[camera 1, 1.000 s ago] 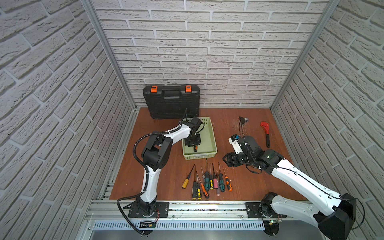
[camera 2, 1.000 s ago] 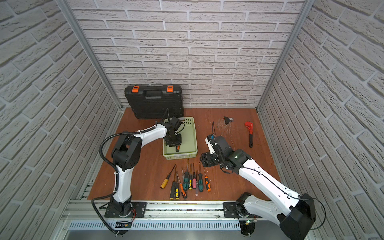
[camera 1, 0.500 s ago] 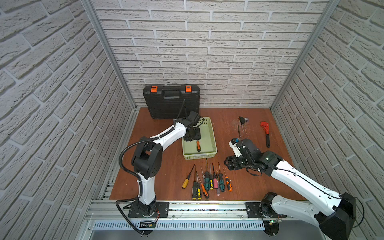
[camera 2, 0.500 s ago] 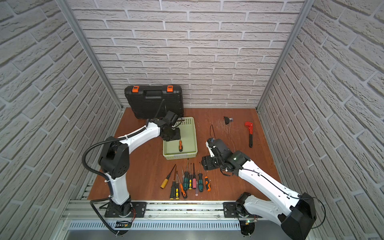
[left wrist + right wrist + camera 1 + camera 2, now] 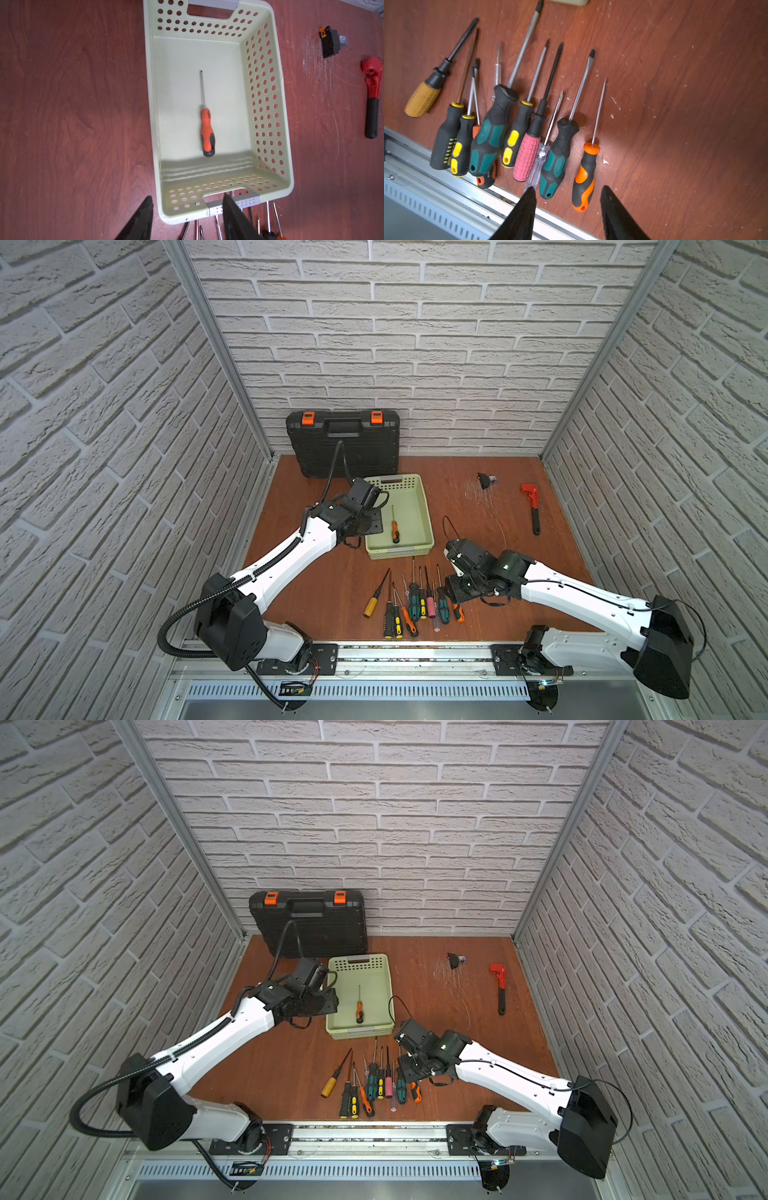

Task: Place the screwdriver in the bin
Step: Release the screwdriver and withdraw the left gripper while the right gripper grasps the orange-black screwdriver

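The pale green bin (image 5: 429, 514) (image 5: 388, 990) (image 5: 264, 93) stands mid-table. An orange-and-black screwdriver (image 5: 394, 526) (image 5: 359, 1009) (image 5: 207, 133) lies loose on its floor. My left gripper (image 5: 372, 524) (image 5: 187, 196) is open and empty, just outside the bin's left near corner. Several more screwdrivers (image 5: 415, 601) (image 5: 508, 128) lie in a row on the table in front of the bin. My right gripper (image 5: 459, 593) (image 5: 568, 187) hangs open over the row's right end. A small orange-and-black screwdriver (image 5: 584, 176) lies below, between its fingers, not gripped.
A black tool case (image 5: 343, 443) with orange latches leans on the back wall. A red pipe wrench (image 5: 532, 506) and a small black part (image 5: 484, 480) lie at the back right. The aluminium rail (image 5: 415, 649) runs along the front edge, close to the screwdriver handles.
My left gripper let go of the orange screwdriver, which now lies in the bin, and drew back out to the left. My right gripper came forward over the row's right end and its jaws narrowed.
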Motion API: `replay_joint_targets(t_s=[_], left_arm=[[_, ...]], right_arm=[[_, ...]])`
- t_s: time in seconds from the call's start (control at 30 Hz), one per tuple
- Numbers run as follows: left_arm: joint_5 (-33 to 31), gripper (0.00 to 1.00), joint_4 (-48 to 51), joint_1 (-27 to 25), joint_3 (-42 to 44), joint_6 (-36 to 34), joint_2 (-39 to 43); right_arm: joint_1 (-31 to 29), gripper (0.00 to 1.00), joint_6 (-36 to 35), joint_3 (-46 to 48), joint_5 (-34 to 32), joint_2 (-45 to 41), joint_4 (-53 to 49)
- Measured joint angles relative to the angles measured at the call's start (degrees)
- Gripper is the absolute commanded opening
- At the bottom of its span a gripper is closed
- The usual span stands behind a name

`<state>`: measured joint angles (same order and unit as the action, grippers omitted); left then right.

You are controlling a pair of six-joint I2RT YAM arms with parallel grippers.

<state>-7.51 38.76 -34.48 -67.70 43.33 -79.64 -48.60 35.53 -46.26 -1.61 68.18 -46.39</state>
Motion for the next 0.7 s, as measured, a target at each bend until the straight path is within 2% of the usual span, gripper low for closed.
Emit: replay_joint_targets(t_s=[0.4, 0.7], left_arm=[[-0.37, 0.55, -1.09, 4.26, 3.10, 0.39, 1.44], [-0.42, 0.55, -1.09, 5.95, 5.25, 1.31, 5.33]], right_arm=[[-0.48, 0.52, 3.72, 3.78, -0.81, 8.28, 2.89], [-0.48, 0.45, 3.76, 4.94, -0.02, 12.87, 5.84]])
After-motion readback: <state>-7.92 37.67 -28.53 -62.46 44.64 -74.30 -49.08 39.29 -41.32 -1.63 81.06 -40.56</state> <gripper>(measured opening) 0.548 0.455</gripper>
